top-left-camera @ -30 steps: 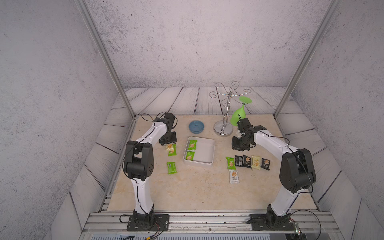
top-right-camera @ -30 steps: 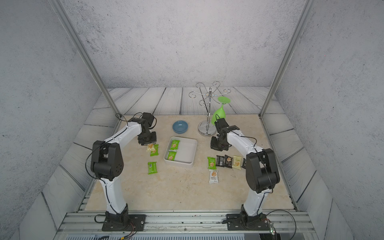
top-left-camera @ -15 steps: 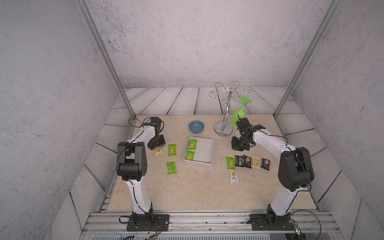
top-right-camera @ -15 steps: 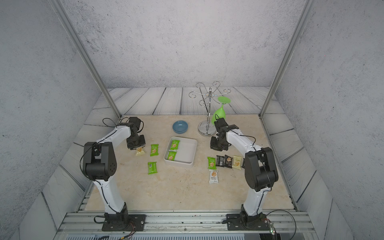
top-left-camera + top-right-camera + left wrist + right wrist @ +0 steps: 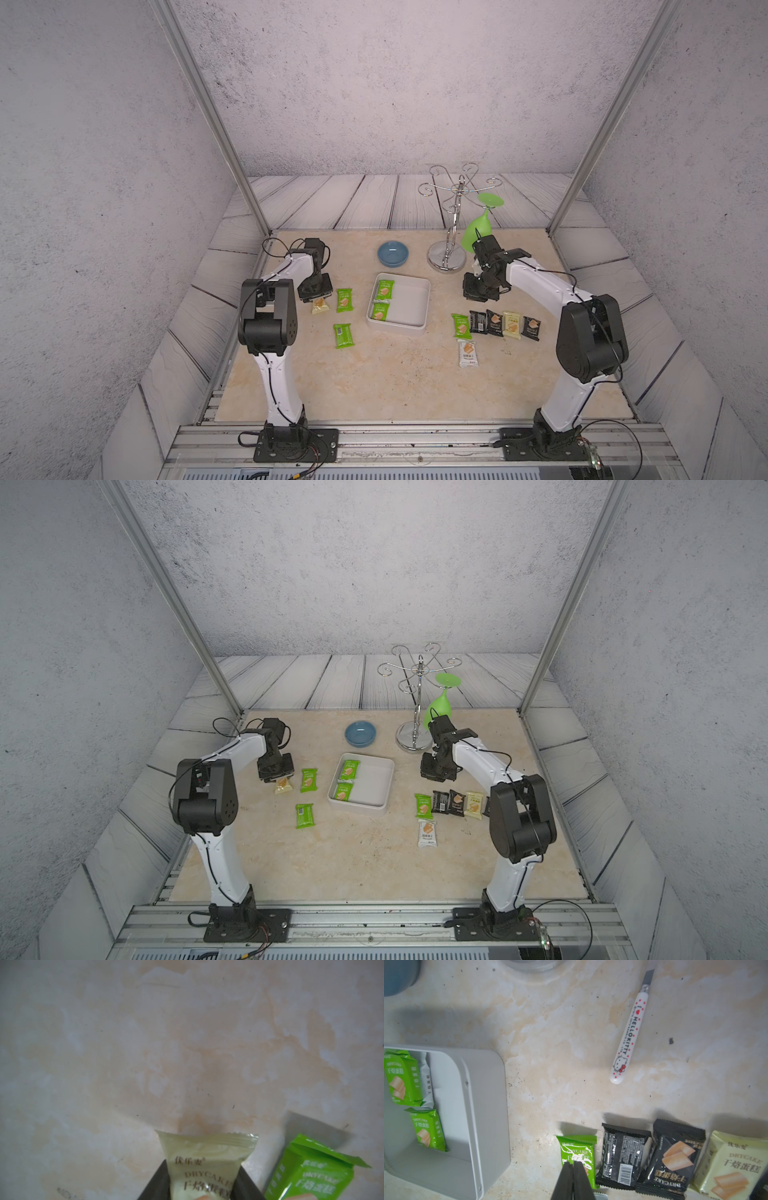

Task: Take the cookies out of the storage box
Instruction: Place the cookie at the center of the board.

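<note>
Marble tabletop (image 5: pixel 374 374); white storage box (image 5: pixel 409 299) holds green cookies (image 5: pixel 385 289)
</note>
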Available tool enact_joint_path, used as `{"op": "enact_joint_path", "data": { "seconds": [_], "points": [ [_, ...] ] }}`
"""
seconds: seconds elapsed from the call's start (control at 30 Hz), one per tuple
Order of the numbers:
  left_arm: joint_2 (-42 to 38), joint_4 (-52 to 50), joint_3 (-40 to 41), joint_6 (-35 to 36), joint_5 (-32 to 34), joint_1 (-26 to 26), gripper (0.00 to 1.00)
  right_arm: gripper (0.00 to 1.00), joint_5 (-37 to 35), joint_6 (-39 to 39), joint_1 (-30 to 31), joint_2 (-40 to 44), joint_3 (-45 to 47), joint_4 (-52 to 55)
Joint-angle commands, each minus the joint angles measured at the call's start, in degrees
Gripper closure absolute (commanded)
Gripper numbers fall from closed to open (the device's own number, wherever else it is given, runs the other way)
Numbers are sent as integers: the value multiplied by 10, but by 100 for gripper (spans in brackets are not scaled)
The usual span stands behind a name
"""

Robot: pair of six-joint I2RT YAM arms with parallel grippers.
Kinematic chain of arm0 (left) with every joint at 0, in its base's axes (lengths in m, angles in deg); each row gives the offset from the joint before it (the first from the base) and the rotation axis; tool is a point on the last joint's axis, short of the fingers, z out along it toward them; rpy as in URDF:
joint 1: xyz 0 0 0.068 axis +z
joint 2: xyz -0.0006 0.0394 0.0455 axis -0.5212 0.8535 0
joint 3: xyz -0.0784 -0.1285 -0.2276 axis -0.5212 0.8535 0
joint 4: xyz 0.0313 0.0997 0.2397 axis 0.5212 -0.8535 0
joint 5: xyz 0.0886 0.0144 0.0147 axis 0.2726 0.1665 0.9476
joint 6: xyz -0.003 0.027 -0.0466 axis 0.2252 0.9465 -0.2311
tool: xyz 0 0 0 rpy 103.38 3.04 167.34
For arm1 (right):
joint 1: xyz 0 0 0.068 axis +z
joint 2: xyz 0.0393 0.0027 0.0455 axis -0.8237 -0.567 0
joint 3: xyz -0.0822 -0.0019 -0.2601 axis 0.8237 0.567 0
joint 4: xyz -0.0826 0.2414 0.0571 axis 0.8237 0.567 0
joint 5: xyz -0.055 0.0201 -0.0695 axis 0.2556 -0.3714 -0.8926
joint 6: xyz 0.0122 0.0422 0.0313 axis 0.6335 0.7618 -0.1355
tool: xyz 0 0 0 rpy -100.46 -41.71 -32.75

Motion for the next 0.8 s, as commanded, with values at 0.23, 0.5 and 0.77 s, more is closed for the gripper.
{"op": "enact_joint_path", "data": {
  "seconds": [0.23, 0.5, 0.77],
  "points": [
    [19, -2, 0, 1, -4, 2, 52, 91, -15, -11, -2, -11, -16, 17],
    [5, -11, -7, -1, -6, 1, 36, 91, -15, -13, -2, -15, -24, 17],
    [-50, -16, -21, -3, -51, -24, 35, 91, -14, -13, -3, -16, -23, 9]
  ]
}}
